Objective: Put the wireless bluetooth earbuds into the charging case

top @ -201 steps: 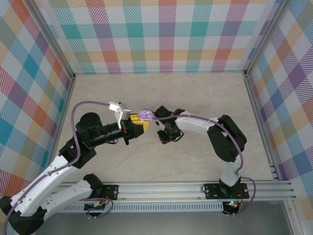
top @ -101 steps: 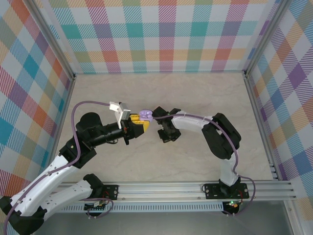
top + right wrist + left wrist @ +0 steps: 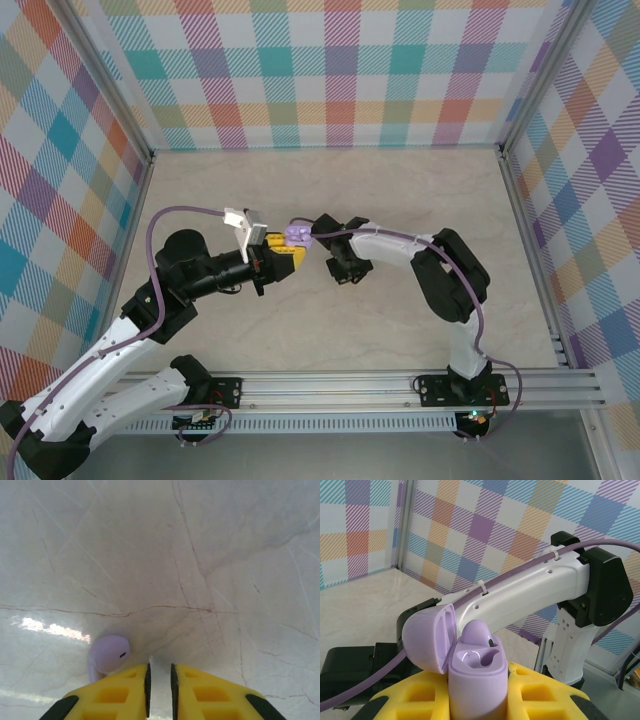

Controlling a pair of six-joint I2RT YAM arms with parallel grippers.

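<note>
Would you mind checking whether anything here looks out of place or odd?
One thing: a purple earbud lies loose on the table, just left of the right gripper, whose fingers are nearly together and empty. The left gripper holds the open charging case with one bud seated.

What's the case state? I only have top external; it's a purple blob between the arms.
Observer: Left wrist shows the charging case clamped in the left gripper, lid hinged open.
Operator: Buds in?
Observer: A seated earbud, purple, sits in it; the slot beside it looks empty.
Operator: The other one?
Observer: Right wrist shows a loose earbud, pale purple, lying on the table just beside the right gripper, whose jaws are almost together with nothing between them.
</note>
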